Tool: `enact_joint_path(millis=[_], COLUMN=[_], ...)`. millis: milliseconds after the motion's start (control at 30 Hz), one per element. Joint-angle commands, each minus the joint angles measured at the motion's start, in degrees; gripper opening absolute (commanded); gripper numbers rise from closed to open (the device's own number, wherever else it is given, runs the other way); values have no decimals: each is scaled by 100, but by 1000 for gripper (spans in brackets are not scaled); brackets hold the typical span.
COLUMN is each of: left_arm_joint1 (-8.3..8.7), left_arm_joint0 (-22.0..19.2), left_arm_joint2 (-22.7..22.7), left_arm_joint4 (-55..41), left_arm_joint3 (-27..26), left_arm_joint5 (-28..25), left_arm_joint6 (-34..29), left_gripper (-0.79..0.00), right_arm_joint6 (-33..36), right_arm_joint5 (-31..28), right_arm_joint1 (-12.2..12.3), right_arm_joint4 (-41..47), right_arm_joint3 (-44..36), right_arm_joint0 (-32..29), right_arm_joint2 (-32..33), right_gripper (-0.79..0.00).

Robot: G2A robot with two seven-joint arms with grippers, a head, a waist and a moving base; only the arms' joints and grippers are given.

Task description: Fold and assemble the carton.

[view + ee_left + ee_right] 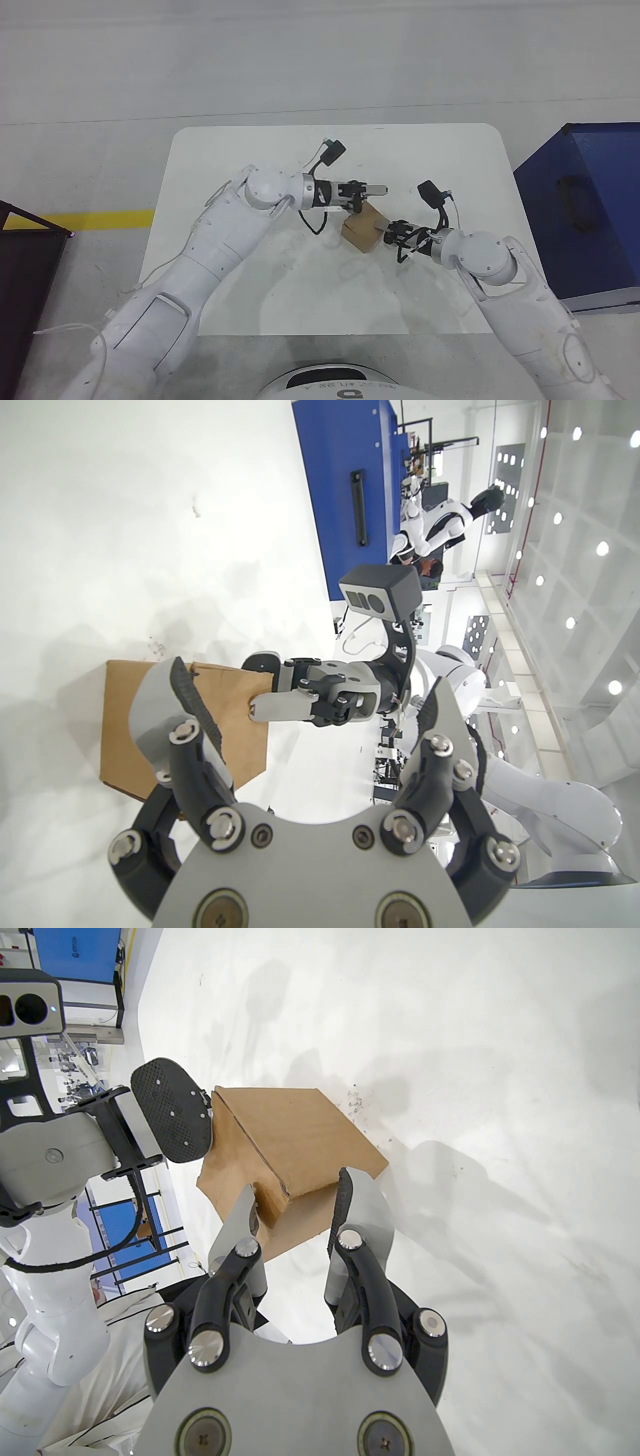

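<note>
— Which step is this?
— Mid-fold, I'd judge. The left hand point(375, 188) is spread wide, one ribbed pad point(172, 1115) touching the carton point(362, 228) just ahead of it.
— And the carton?
— Plain brown cardboard, boxy, on the smooth white worktop point(250, 180) between both hands.
— The right hand point(298, 1193)?
— Clenched on the flap end nearest it. Next that flap probably needs pressing flat while the left hand braces.

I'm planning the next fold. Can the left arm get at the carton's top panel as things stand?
Probably yes. The left gripper is open beside the carton, with one finger at its edge. The right gripper pinches only the opposite end, leaving the top panel bare.
</note>
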Motion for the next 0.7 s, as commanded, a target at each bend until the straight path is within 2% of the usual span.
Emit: enact_joint_path(millis=[0,367,567,667], left_arm_joint1=[-9,-34,-43,-24], left_arm_joint0=[6,-4,32,32], left_arm_joint2=[19,53,-90,-173], left_arm_joint4=[9,68,-257,-286], left_arm_joint3=[-6,56,30,28], left_arm_joint5=[-5,6,-9,-10], left_arm_joint6=[5,8,102,121], left_gripper=[0,0,0,0], right_arm_joint6=[7,40,16,19], right_arm_joint5=[3,-79,-93,-74], right_arm_joint1=[4,31,48,59], right_arm_joint4=[-3,-5,-20,-34], right_arm_joint3=[-7,-25,-98,-133], right_arm_joint0=[-8,-69,-115,-139], right_arm_joint2=[13,129,231,296], right_gripper=[-483,-443,-394,-397])
